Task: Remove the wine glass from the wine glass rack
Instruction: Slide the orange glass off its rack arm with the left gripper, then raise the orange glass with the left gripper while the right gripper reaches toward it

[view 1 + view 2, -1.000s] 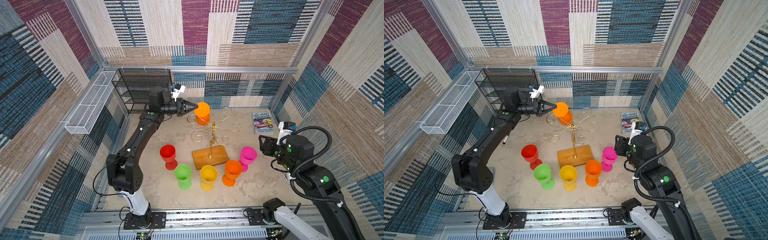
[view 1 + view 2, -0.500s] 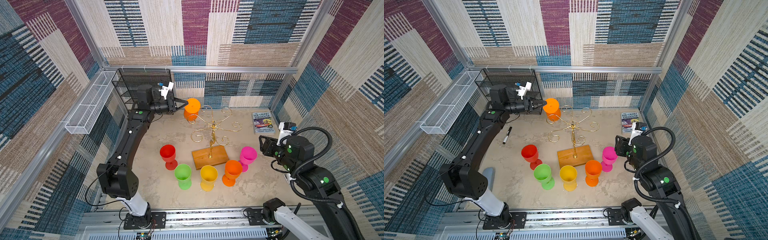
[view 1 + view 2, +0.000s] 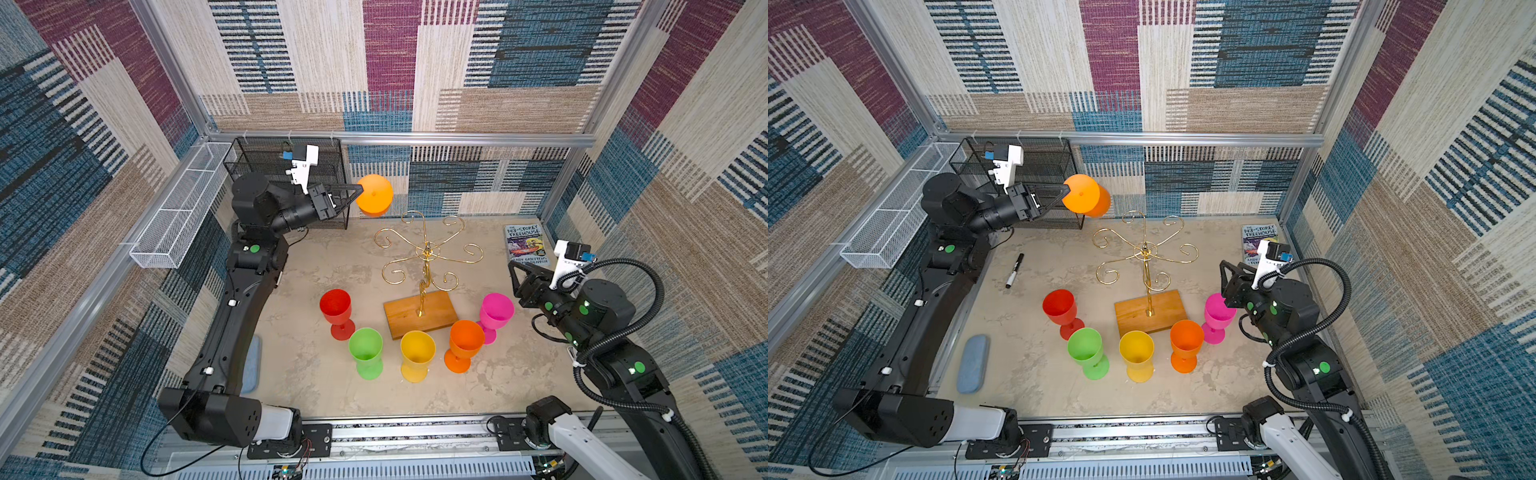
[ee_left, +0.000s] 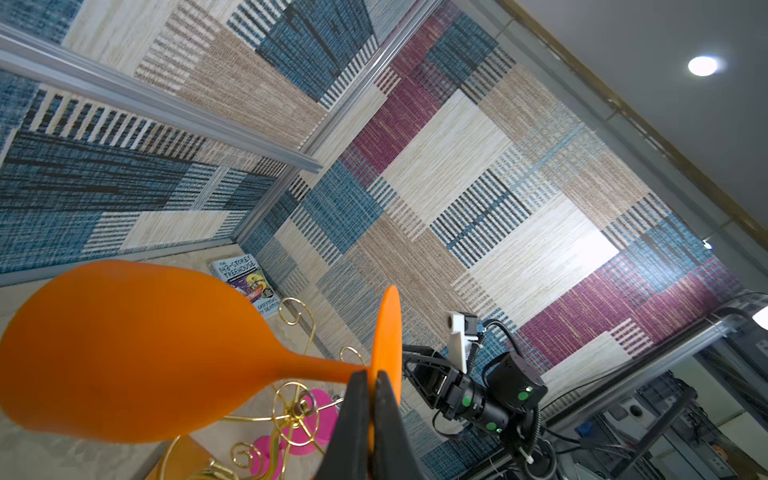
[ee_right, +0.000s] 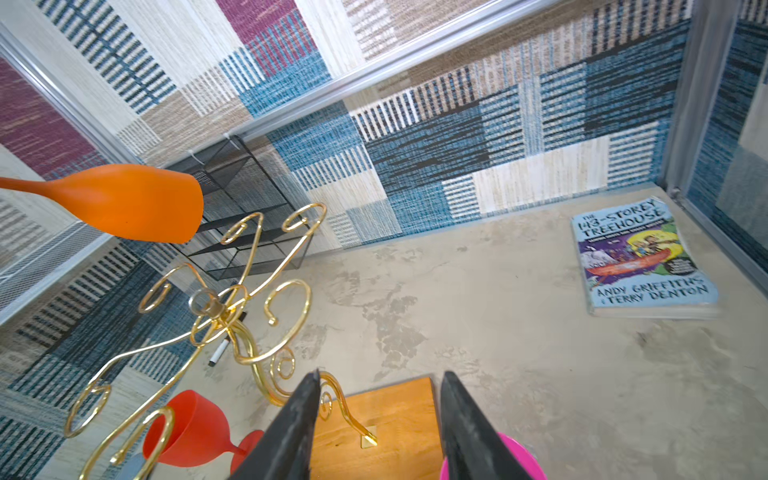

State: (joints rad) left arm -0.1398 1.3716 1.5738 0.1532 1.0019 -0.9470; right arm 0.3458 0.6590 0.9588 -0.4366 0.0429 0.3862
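An orange wine glass (image 3: 374,201) (image 3: 1086,195) hangs on its side in the air, up and left of the wine glass rack and clear of its arms. My left gripper (image 3: 359,190) (image 3: 1066,192) (image 4: 371,378) is shut on the glass's round foot (image 4: 386,332); the bowl (image 4: 124,353) points away. The gold wire wine glass rack (image 3: 428,251) (image 3: 1146,251) (image 5: 216,307) stands on its wooden base (image 3: 419,313) with nothing on its arms. My right gripper (image 3: 512,286) (image 3: 1224,284) (image 5: 380,376) is open and holds nothing, right of the rack beside a pink glass (image 3: 496,309).
Several glasses stand in front of the rack: red (image 3: 336,307), green (image 3: 365,347), yellow (image 3: 417,351), orange (image 3: 465,340) and the pink one. A black mesh shelf (image 3: 282,166) and white mesh basket (image 3: 178,216) are at the back left. A book (image 3: 524,245), marker (image 3: 1014,270) and blue pad (image 3: 971,370) lie on the table.
My left arm has carried the orange glass off the rack's arm, up and to the left toward the black shelf. The right arm has moved up a little and turned.
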